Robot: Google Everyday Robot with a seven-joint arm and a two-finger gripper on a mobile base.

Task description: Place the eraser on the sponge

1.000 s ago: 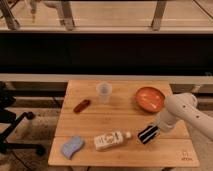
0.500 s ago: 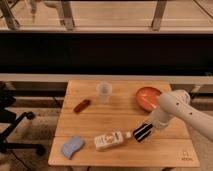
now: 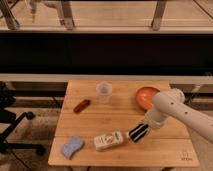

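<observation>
Gripper shut on nothing, over the near right part of the wooden table [image 3: 165, 150]. Held at a slant, with the striped black fingers' tips pointing toward the white bottle [image 3: 108, 140] and just beside that bottle's right end. Raised well off the tabletop. Reached from the right by the white arm [image 3: 173, 105], bent down over the table's right side.

Left of the gripper, past the bottle lying on its side: the light-blue sponge [image 3: 72, 147]. Flat on the wood near the table's near left corner, well apart from the gripper, with the bottle between the two.

Farther back, left of the table's middle: a small reddish-brown oblong thing [image 3: 82, 105], lying at a slant. Just right of it and a little farther: a clear plastic cup [image 3: 103, 92], upright. At the far right, partly covered by the arm: an orange bowl [image 3: 144, 96].

Off the table to the left, on the floor: a black office chair [image 3: 12, 122], seen only in part. Beyond the table: a dark wall band [image 3: 105, 52], and above it a railing [image 3: 66, 15] with metal posts.
</observation>
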